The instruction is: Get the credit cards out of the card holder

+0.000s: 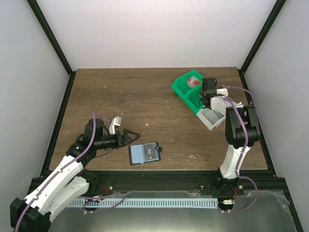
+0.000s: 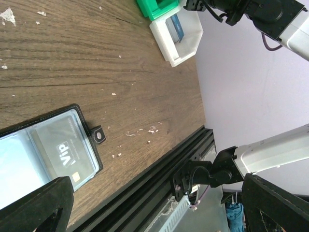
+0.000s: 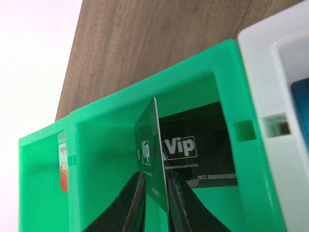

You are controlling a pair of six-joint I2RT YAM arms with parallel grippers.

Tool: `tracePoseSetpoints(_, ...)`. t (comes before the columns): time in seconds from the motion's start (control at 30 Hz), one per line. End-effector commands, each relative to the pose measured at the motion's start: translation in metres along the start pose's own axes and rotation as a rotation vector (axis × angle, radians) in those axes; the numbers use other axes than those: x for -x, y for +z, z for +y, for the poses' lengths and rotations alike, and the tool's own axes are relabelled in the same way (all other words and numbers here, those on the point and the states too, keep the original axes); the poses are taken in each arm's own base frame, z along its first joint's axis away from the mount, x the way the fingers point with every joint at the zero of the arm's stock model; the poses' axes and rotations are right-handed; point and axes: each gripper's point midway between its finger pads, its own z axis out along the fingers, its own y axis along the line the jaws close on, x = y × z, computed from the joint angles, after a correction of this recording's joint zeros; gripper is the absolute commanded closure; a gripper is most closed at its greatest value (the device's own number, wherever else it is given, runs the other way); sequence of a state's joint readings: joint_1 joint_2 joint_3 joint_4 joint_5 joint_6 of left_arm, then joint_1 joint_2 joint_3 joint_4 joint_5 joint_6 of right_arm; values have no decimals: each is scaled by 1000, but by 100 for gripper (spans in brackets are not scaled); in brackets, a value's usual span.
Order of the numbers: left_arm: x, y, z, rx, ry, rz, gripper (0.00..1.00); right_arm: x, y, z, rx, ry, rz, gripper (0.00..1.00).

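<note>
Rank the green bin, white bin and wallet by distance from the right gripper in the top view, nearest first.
1. Green bin: the right gripper, releasing a card, reaches into it, far right.
2. White bin: adjoining the green one, just nearer the arms.
3. Wallet: open near the front edge, beside the left gripper.

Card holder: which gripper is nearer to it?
Left. The left gripper is just left of the card holder; the right gripper is far off, releasing a card in the green bin.
</note>
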State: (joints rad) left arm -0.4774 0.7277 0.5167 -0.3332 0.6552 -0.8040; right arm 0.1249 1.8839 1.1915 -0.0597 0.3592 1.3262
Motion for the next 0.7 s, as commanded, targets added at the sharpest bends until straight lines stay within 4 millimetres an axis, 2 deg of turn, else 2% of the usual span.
tracePoseSetpoints(0.0,3,-3,-2,11,14,-14,3,13,-6,17,10,33,-14,85)
tracePoseSetpoints(0.2,3,-3,-2,18,16,-11,3,13,-7,11,-54,30,0,78)
tracePoseSetpoints(0.3,4,-4,-3,20,16,-14,3,10,-7,-4,-161,52,18,76)
tracePoseSetpoints(0.43,2,-5,3,49,10,-11,3,10,-10,-14,-246,77,34,76)
tracePoseSetpoints(0.57,1,-6,11,86,-3,-15,3,16,-21,-14,-244,85,32,74)
tracePoseSetpoints(0.67,0,-4,14,96,-12,-7,3,21,-31,-15,-241,75,34,69)
